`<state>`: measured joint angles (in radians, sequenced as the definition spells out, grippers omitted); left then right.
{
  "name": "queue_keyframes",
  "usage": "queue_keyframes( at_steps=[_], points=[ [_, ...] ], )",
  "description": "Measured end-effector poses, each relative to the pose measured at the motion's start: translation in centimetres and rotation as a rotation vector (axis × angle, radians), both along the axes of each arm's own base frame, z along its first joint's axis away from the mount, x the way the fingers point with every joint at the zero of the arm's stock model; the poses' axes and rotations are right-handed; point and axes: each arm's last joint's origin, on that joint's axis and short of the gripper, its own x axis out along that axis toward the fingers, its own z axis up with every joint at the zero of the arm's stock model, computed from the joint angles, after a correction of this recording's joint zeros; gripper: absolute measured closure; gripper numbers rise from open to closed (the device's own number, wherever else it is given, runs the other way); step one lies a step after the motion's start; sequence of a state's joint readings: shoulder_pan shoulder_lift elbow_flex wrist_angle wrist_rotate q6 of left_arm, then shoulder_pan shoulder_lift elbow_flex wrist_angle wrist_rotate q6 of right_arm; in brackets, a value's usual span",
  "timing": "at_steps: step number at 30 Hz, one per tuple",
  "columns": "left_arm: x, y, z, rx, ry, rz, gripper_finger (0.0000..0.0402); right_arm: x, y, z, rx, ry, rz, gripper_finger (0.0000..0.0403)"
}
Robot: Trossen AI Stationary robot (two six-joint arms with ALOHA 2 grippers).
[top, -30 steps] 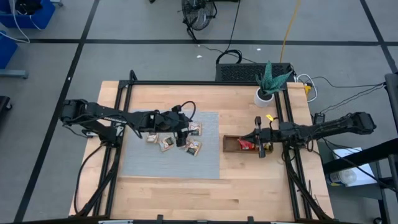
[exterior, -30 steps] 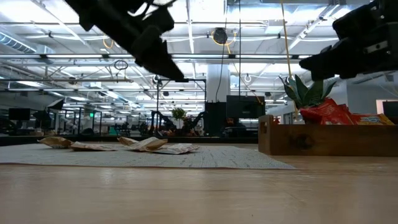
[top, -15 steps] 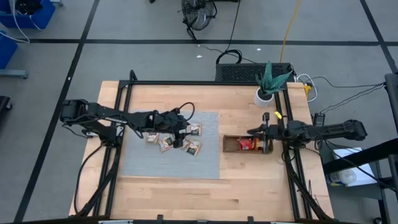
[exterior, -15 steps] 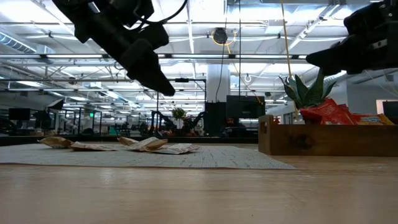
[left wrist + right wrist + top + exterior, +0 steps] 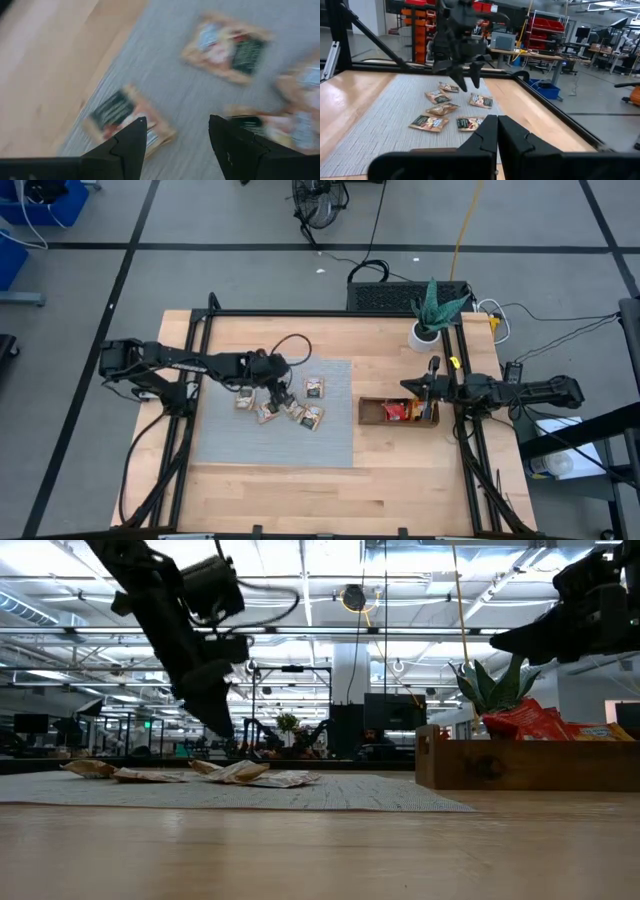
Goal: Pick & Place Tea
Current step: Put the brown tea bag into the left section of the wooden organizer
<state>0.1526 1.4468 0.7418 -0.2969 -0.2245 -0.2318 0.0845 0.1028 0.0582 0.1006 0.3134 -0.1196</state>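
Observation:
Several small square tea sachets [image 5: 295, 413] lie flat on the grey mat [image 5: 230, 445]; the left wrist view shows them just below the fingers [image 5: 125, 117]. My left gripper [image 5: 281, 397] hangs open just above this cluster, pointing steeply down, and touches none of them [image 5: 222, 728]. More tea, in red sachets [image 5: 396, 411], lies in the brown wooden tray [image 5: 370, 412] to the right of the mat. My right gripper [image 5: 412, 388] is shut and empty, level, above the tray's right end [image 5: 497, 131].
A potted plant [image 5: 426, 330] stands at the far right behind the tray. The tray's wall [image 5: 480, 765] rises above the table top. Bare mat [image 5: 270, 450] and bare wood [image 5: 330, 490] lie on the near side of the sachets.
My left gripper has sunk toward the sachets, tipped steeper and rolled, shifting a little toward the table's left edge; it stays open. My right gripper has shifted toward the table's far edge over the tray and turned, staying shut. The sachets have not moved.

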Motion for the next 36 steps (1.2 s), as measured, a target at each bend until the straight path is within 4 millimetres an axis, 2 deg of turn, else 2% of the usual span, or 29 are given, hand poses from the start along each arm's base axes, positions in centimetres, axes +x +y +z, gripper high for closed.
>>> queue_keyframes(
  at_steps=[5,8,12,19,23,31,36],
  points=[
    [-0.8,2.1,-0.3,-0.139,-0.010,0.203,0.0188,0.0,0.0,-0.1,-0.006,0.013,0.000,0.0403],
    [-2.5,3.8,-0.8,-0.262,0.066,0.351,0.0188,0.1,0.0,-0.2,0.004,0.019,0.000,0.0403],
    [-4.3,5.6,-1.5,-0.313,0.137,0.479,0.0188,0.1,0.0,-0.3,0.023,0.026,0.001,0.0403],
    [-4.8,7.6,-1.6,-0.474,0.024,0.388,0.0188,0.3,0.0,-0.4,0.024,0.046,0.003,0.0403],
    [-5.4,8.0,-2.0,-0.505,0.017,0.420,0.0188,0.3,0.0,-0.5,0.023,0.051,0.003,0.0403],
    [-5.8,7.7,-3.5,-0.608,-0.089,0.394,0.0188,0.3,0.0,-0.5,0.022,0.052,0.003,0.0403],
    [-5.8,7.6,-4.3,-0.611,-0.137,0.402,0.0188,0.3,0.0,-0.5,0.020,0.052,0.003,0.0403]
  ],
)
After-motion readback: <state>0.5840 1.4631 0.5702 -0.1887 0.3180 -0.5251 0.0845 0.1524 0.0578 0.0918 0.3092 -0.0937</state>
